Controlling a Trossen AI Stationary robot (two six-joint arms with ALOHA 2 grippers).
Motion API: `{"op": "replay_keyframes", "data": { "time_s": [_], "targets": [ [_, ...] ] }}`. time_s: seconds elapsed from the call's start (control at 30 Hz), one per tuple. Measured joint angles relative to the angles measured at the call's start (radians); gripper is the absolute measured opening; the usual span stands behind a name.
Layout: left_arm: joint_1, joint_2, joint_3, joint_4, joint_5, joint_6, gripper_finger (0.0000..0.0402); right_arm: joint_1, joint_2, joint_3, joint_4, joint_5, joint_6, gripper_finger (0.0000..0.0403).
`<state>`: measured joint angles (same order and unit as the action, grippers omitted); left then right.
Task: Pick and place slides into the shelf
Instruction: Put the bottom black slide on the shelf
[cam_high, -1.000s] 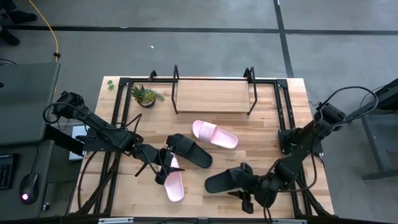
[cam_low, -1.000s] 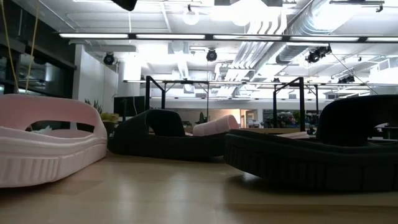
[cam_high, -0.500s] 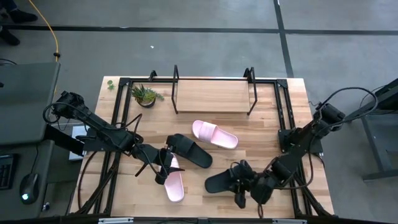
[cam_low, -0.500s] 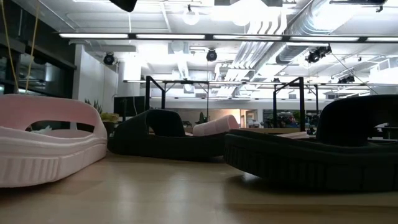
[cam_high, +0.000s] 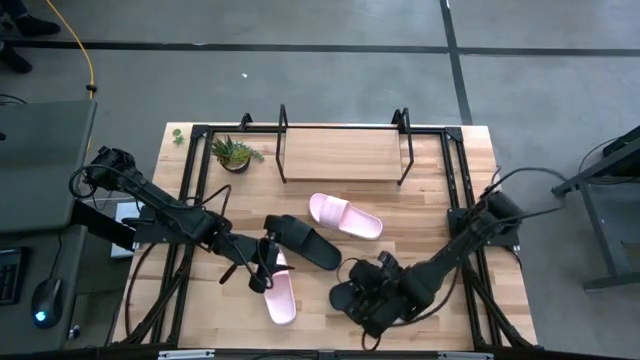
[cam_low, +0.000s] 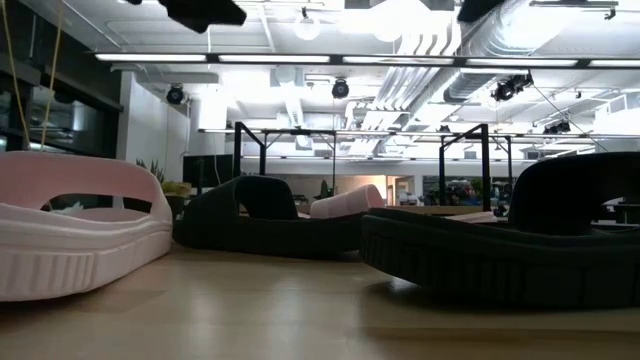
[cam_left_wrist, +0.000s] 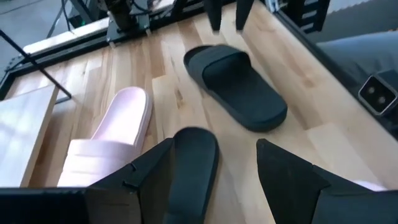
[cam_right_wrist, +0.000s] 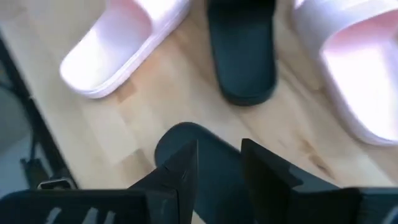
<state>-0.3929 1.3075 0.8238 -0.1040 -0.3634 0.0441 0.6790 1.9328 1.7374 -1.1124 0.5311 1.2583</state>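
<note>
Hovering right gripper (cam_high: 372, 300) half-open over black slide (cam_high: 345, 296); left gripper (cam_high: 262, 262) partly open above pink slide (cam_high: 281, 296)

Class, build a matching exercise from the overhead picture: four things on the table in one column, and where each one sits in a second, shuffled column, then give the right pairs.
Things
1. potted plant
2. shelf
3. right gripper
4. left gripper

Places
A. over the pink slide at the front edge
B. back middle of the table, nothing on its board
C. over the black slide at the front
D. back left, beside the shelf

Pairs: 1-D, 2-B, 3-C, 4-A
</note>
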Motion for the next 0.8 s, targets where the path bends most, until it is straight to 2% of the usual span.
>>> {"op": "replay_keyframes", "data": {
  "time_s": [0.17, 0.27, 0.43, 0.8],
  "targets": [
    [0.0, -0.003, 0.0, -0.04, 0.0, 0.0, 0.0211, 0.001, 0.171, 0.302, -0.362, 0.006, 0.11, 0.0115],
    [0.0, -0.004, 0.0, -0.054, -0.008, 0.0, 0.0211, -0.001, 0.257, 0.424, -0.464, -0.028, 0.153, 0.0115],
    [0.0, -0.015, -0.001, -0.109, -0.014, -0.035, 0.0211, -0.017, 0.331, 0.509, -0.445, -0.092, 0.123, 0.0115],
    [0.0, -0.03, 0.0, -0.242, 0.002, -0.165, 0.0211, -0.026, 0.365, 0.507, -0.458, -0.2, 0.277, 0.0115]
  ]
}}
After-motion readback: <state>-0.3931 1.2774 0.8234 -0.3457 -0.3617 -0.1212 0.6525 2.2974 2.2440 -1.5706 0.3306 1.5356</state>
